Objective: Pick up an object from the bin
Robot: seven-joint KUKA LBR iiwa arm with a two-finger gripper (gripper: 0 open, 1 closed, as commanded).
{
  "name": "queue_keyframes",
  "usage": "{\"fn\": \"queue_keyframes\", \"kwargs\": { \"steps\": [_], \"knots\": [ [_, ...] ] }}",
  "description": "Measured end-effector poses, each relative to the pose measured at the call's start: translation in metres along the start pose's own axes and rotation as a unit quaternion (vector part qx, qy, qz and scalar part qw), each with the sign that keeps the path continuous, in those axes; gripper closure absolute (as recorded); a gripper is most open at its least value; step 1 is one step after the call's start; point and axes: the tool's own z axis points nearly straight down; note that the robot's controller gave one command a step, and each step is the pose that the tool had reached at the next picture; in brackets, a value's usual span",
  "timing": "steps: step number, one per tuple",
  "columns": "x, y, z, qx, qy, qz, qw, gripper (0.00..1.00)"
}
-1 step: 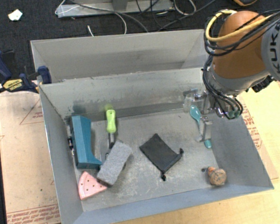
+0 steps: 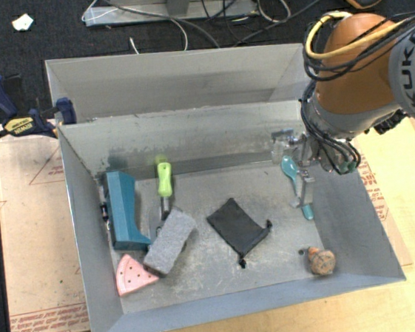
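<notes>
Where the orange-capped arm enters from the right, the hand (image 2: 302,174) is seen low by the right wall of the grey metal bin (image 2: 189,137), over a teal plastic spoon (image 2: 306,207) that lies along that wall, bowl toward the back. Whether the hand is clenched or released cannot be told. Listed across the floor:
- a black square cloth pad (image 2: 236,225) at centre;
- a small brown stone-like lump (image 2: 322,261) at front right;
- a grey foam block (image 2: 169,241), a pink triangular piece (image 2: 133,275), a blue rectangular box (image 2: 124,212) and a green-handled tool (image 2: 164,180), grouped at left.
</notes>
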Motion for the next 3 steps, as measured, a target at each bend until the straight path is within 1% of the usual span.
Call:
{"fn": "queue_keyframes", "kwargs": {
  "steps": [1, 2, 3],
  "knots": [
    [0.015, 0.019, 0.059, 0.000, -0.0020, -0.001, 1.0000, 0.00],
    [0.053, 0.029, 0.072, 0.001, -0.0036, -0.104, 0.9945, 0.00],
    [0.041, 0.043, 0.129, -0.001, -0.0035, -0.055, 0.9985, 0.00]
  ]
}}
